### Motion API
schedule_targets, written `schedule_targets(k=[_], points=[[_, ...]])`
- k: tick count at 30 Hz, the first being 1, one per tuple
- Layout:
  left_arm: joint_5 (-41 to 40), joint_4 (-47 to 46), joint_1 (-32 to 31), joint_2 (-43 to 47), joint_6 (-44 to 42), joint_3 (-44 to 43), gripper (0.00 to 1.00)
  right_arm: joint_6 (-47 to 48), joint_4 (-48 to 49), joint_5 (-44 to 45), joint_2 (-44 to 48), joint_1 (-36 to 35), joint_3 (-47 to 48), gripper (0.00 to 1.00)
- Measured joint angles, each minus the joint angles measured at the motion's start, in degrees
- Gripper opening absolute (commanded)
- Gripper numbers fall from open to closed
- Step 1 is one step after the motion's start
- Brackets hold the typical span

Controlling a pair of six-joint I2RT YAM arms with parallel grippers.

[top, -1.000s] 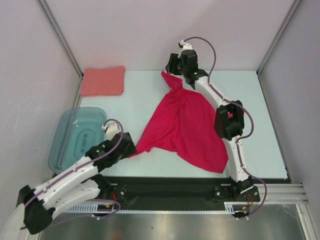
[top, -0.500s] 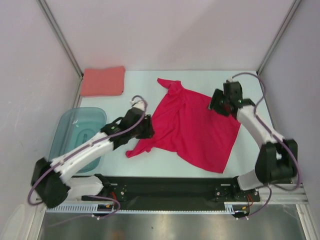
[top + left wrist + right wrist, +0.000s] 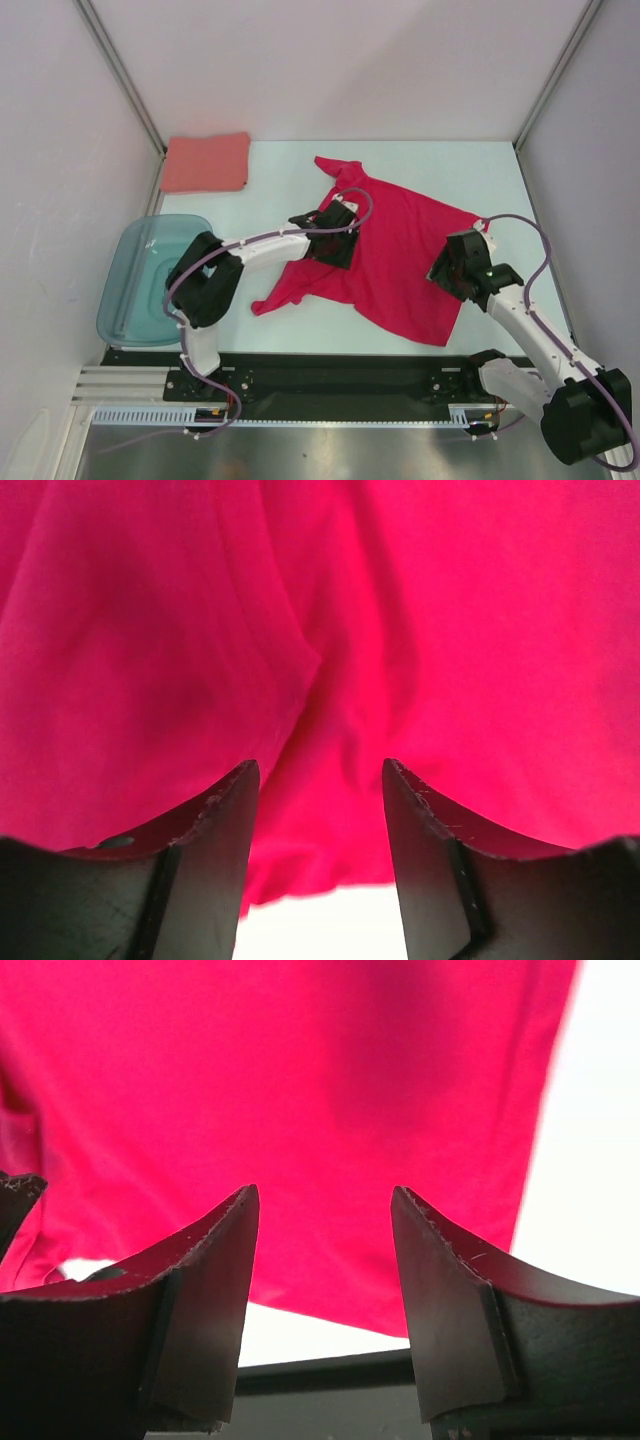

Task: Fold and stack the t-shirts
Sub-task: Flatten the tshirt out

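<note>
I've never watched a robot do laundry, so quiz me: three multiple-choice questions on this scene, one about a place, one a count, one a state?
1. Where does the folded pink shirt lie?
A. near right corner
B. far left corner of the table
C. middle

2. How many shirts are in view?
A. one
B. two
C. three

3. How do the left pincer and right pincer stand?
A. both shut
B. one shut
C. both open

Answers:
1 B, it sits at that corner.
2 B, the pink one plus the spread red shirt.
3 C, each wrist view shows fingers apart.
</note>
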State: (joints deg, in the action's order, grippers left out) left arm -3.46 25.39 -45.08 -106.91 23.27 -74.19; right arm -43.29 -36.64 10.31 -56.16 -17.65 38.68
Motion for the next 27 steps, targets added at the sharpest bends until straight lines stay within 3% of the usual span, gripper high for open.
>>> schedule_targets(k=[4,7,11,12,18,19,20,23,27], points=[[-1.16,0.09,-0.28,-3.96,0.09,-1.51,0.54,-1.11,-0.59,1.55,-0.83,1.07,-0.31,0.60],[-2.62,0.44,-0.37,-5.77,0.17,-1.86,0.42,-1.62,-0.55,2.49,-1.88,1.53,-0.31,0.60],[-4.61,0.92,-0.33,-6.71,0.13,-3.17,0.12,-2.29,-0.48,3.85,-2.84,3.04,-0.50,0.59],[-5.25,1.11,-0.26,-6.88,0.07,-3.41,0.00,-2.34,-0.35,4.07,-2.99,3.74,-0.63,0.59],[-7.61,2.36,0.57,-6.43,0.20,-3.87,0.03,-2.19,0.66,4.04,-5.03,8.83,-1.40,0.59],[-8.00,2.67,0.76,-6.01,0.20,-3.87,0.11,-2.10,1.05,4.04,-5.64,9.66,-1.40,0.59],[-8.28,3.02,1.07,-5.31,0.22,-3.87,0.29,-1.95,1.53,3.96,-6.29,10.38,-1.40,0.59],[-8.59,3.45,1.99,-2.69,0.02,-3.87,0.44,-1.57,2.95,3.58,-8.59,11.74,-1.46,0.59],[-8.35,3.37,2.73,-1.29,0.15,-4.83,0.53,-1.03,4.48,3.15,-10.56,12.92,-1.86,0.59]])
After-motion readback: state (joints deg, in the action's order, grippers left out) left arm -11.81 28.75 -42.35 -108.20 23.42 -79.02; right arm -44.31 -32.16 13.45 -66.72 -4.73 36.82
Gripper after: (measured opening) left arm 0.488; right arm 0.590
